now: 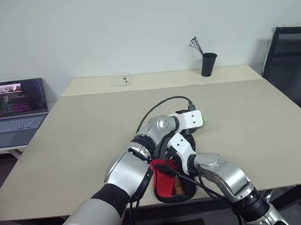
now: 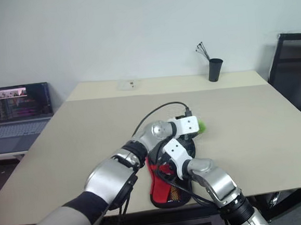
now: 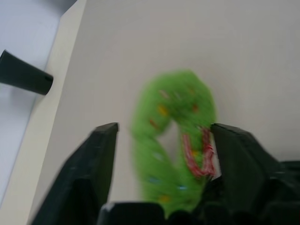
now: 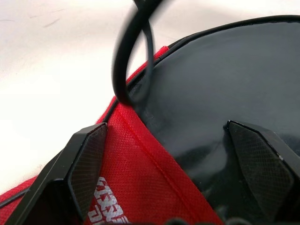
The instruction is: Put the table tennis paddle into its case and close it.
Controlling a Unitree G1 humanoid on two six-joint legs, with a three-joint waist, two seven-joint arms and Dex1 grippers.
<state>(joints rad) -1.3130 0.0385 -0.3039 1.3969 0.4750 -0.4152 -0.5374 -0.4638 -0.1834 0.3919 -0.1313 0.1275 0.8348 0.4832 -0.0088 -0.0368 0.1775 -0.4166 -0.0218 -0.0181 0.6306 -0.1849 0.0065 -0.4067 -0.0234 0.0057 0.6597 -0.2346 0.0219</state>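
Observation:
The case lies near the table's front edge, black fabric with a red section and a white logo. Its fuzzy green tag hangs in the air at the case's far end. My left gripper is open, one finger on each side of the tag without pinching it. My right gripper hovers open just above the case, over the seam between red and black. A black cable loops across in front of it. The table tennis paddle is hidden; I cannot tell whether the glossy black surface is its face.
A black cup with thin sticks stands at the table's far right. A small clear object sits at the far middle. An open laptop is on a side desk at the left, a black chair at the right.

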